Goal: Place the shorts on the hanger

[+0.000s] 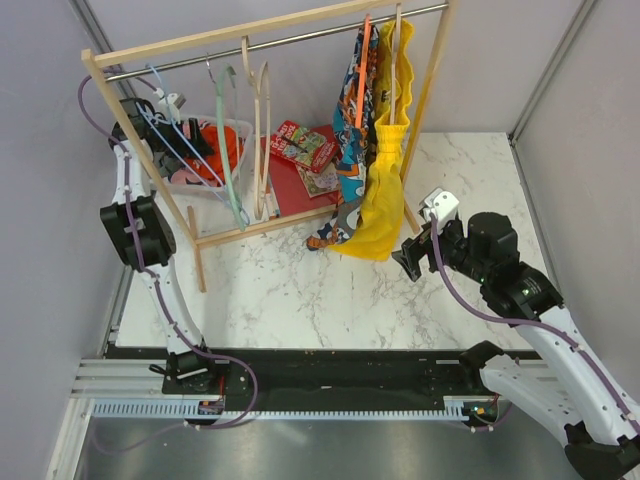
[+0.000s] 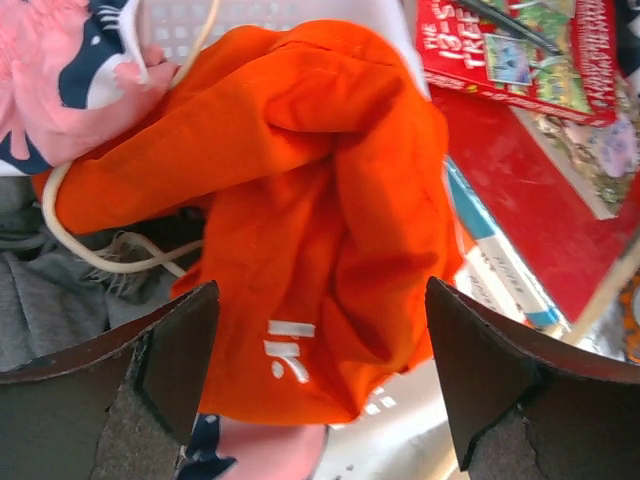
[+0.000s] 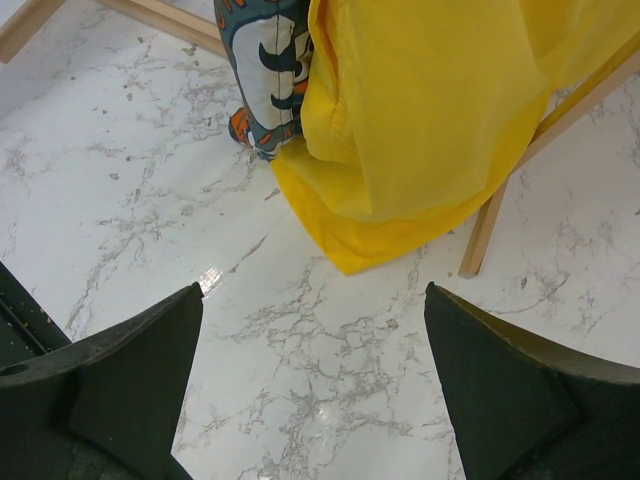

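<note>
The orange-red shorts [image 2: 300,170] lie crumpled on top of a white basket, their small white logo [image 2: 288,352] facing up and a white drawstring [image 2: 60,215] looping off to the left. My left gripper [image 2: 320,290] hovers just above them, open, one finger on either side of the bunched cloth and nothing pinched. In the top view the shorts [image 1: 216,146] sit low at the rack's left end, with the left gripper [image 1: 183,125] over them. The thin light-blue hanger [image 1: 185,145] hangs on the rail right there. My right gripper [image 1: 410,258] is open over bare marble [image 3: 330,400].
A wooden rack [image 1: 260,35] spans the back. On its rail hang a teal hanger [image 1: 230,130], beige hangers [image 1: 262,110], a patterned garment [image 1: 355,100] and a yellow garment [image 3: 440,120]. The basket [image 1: 240,130] also holds pink clothing [image 2: 70,70]. Red books [image 1: 300,160] lie beside it.
</note>
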`<action>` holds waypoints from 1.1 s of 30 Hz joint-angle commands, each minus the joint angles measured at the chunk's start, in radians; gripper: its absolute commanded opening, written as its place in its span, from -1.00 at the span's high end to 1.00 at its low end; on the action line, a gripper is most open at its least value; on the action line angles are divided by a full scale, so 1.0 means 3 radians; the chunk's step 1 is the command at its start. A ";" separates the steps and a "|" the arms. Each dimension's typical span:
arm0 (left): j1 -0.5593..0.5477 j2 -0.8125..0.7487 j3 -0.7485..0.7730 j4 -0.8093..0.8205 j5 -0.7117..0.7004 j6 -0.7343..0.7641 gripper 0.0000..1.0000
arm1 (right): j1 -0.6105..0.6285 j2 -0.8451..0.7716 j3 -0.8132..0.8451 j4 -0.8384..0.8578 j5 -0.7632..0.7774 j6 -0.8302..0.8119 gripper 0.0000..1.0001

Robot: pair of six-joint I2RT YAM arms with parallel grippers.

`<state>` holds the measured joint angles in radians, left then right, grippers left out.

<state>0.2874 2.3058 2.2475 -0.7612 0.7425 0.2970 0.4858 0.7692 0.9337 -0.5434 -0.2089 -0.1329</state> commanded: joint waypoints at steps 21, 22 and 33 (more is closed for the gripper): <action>-0.0089 -0.0138 -0.0016 0.0471 -0.0169 -0.0058 0.96 | -0.0014 -0.0135 -0.0182 0.0037 -0.0015 -0.0022 -0.96; -0.0069 -0.0220 -0.0031 0.0634 -0.0204 -0.0140 0.96 | -0.0014 -0.0135 -0.0172 0.0037 -0.0009 -0.0022 -0.96; 0.0162 -0.1330 -0.0629 0.1602 -0.0970 -0.0724 0.96 | -0.0014 -0.0186 -0.0070 0.0052 -0.0050 0.0014 -0.96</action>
<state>0.3244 2.0331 2.0804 -0.4450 0.5774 0.1371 0.4858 0.7315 0.8772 -0.5457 -0.2100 -0.1432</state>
